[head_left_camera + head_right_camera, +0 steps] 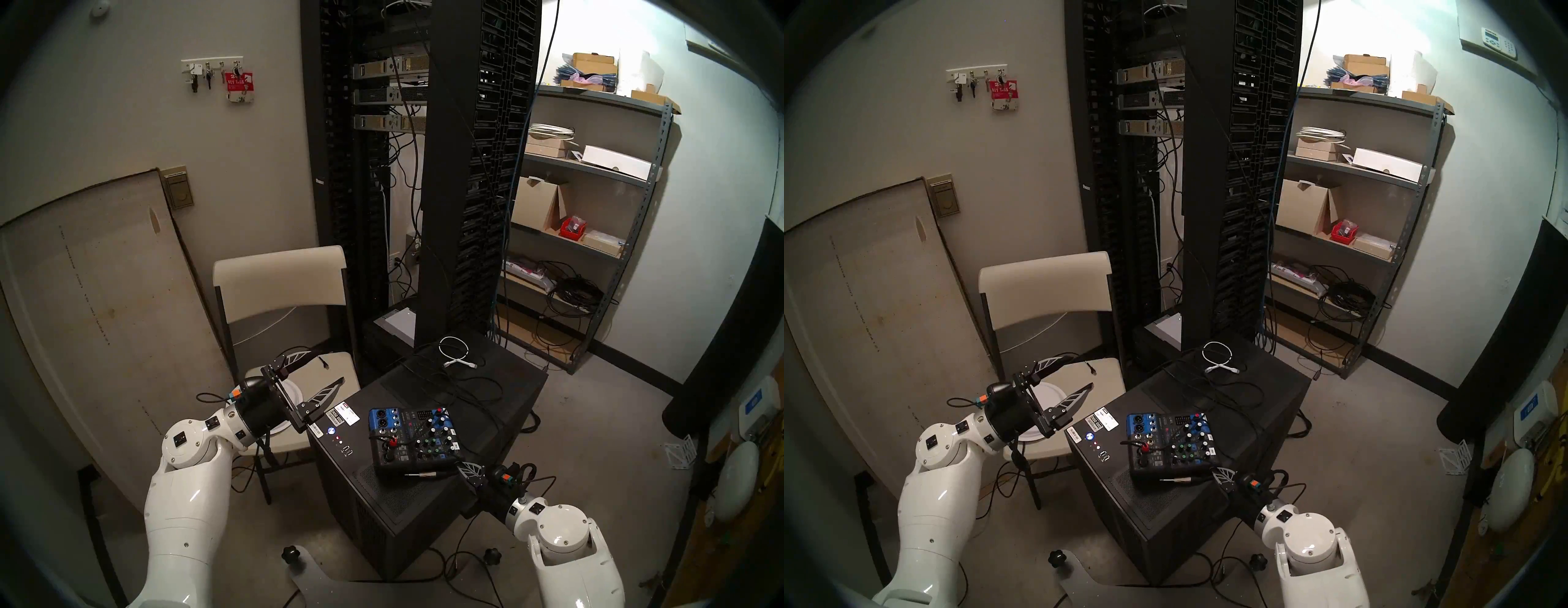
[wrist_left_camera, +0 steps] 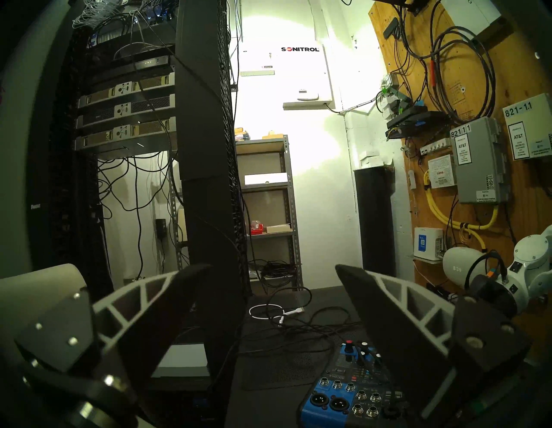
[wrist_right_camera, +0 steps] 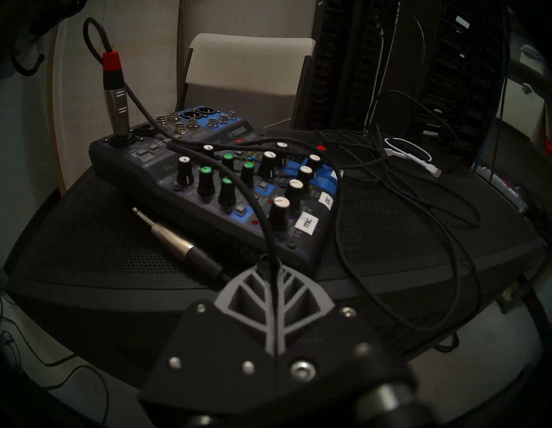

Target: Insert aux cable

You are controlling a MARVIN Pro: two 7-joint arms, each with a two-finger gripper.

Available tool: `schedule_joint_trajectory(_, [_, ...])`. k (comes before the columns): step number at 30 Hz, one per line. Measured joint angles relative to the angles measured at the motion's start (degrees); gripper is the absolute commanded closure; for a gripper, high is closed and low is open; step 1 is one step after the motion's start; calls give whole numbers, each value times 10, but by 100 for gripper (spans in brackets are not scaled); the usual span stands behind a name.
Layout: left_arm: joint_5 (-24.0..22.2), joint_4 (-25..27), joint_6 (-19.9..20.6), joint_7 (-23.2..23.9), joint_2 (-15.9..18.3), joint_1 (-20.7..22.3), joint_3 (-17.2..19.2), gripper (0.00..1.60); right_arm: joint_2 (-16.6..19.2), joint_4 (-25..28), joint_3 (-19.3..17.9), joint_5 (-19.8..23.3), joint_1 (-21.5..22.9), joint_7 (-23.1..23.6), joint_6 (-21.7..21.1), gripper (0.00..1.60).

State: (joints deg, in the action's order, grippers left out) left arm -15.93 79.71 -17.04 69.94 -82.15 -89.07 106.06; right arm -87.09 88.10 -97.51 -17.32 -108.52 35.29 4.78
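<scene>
The aux cable's silver jack plug (image 1: 424, 475) lies flat on the black computer case (image 1: 488, 403), just in front of the blue and black mixer (image 1: 415, 437). It also shows in the right wrist view (image 3: 176, 239) and the head right view (image 1: 1180, 479). My right gripper (image 1: 466, 469) is shut at the mixer's front right corner, its tips (image 3: 271, 266) just behind the plug's cord end. A thin black cable runs over the mixer (image 3: 209, 167) to those tips; I cannot tell if it is pinched. My left gripper (image 1: 326, 367) is open and empty over the chair, left of the case.
A red-collared plug (image 3: 115, 89) stands plugged in the mixer's near left corner. A white coiled cable (image 1: 456, 350) and loose black cables lie on the case's far end. A folding chair (image 1: 280, 276) stands left, a server rack (image 1: 424, 170) behind, metal shelves (image 1: 594, 212) right.
</scene>
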Motion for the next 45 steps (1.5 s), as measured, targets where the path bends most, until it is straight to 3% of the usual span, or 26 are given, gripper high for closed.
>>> schedule_joint_trajectory(19, [0, -4, 23, 9, 4, -2, 1, 0, 4, -51, 9, -5, 55, -9, 8, 160])
schedule_joint_trajectory(34, [7, -48, 59, 35, 34, 26, -2, 0, 3, 51, -19, 57, -11, 65, 9, 160])
schedule_joint_trajectory(45, [22, -97, 76, 52, 52, 57, -23, 0, -1, 127, -44, 104, -61, 116, 9, 160])
